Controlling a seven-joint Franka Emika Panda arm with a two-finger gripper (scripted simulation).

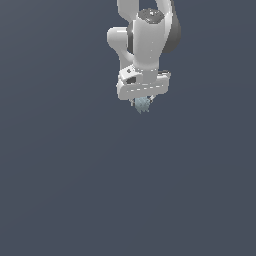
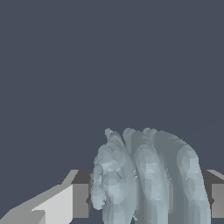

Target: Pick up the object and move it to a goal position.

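Ext. view: white arm (image 1: 145, 40) comes down from the top edge over a plain dark blue-grey ground (image 1: 65, 190). Gripper (image 1: 142, 103) points straight down. Object (image 1: 143, 104), a tiny pale blue-grey lump w/ spiky outline, sits right under the gripper body, tucked between the fingers, only its lower part poking out. Too small here to read a long axis or which way it points. No shadow or contact w/ ground can be made out; whether it is lifted, can't tell.

Wrist view: object (image 2: 148, 179) fills the lower middle, seen close. Shows what ext. view doesn't: several rounded ridges side by side, running along the gripper's approach direction, tips toward the ground (image 2: 109, 65). Finger pads (image 2: 81, 199) flank it on both sides, touching it, so jaws are clamped on the object. Rest of arm not seen here.

No writing, labels or brands in either view.
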